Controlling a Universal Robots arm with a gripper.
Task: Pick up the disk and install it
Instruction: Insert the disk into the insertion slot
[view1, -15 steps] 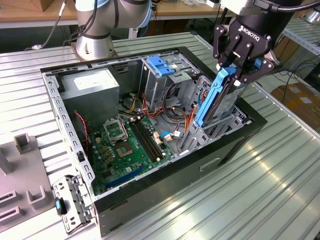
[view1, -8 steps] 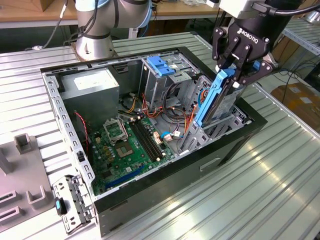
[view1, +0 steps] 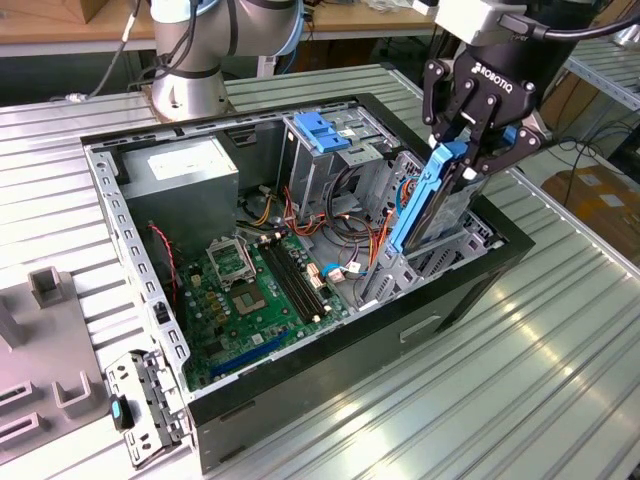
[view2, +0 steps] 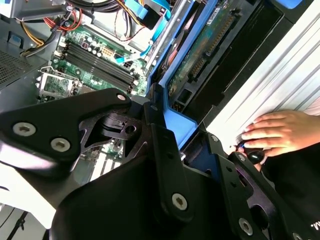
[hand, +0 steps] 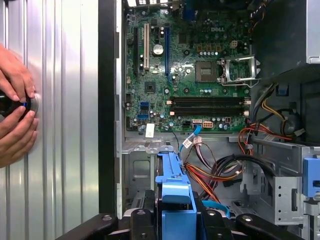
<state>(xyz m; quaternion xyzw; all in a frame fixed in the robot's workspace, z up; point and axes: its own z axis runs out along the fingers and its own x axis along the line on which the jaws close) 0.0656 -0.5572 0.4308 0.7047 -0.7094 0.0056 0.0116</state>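
Two black fingers of the gripper (view1: 470, 150) clamp the top edge of the disk (view1: 445, 205), which hangs on edge just beneath, its lower end reaching into the open computer case (view1: 300, 400). Farther off inside lies the motherboard (view1: 250, 290); a person's hand (view2: 277, 132) rests on the table (view1: 560, 370) outside.

Silver-grey arm (view1: 190, 60), black gripper (view1: 478, 150)
Rounded silver-grey metal segments carry a pale blue ring at a joint; a light grey block (view1: 480, 15) and a black cable (view1: 545, 30) sit above the matt black gripper body with white lettering, angular linked fingers (view2: 162, 145) and silver screws (view2: 179, 201) at the pivots
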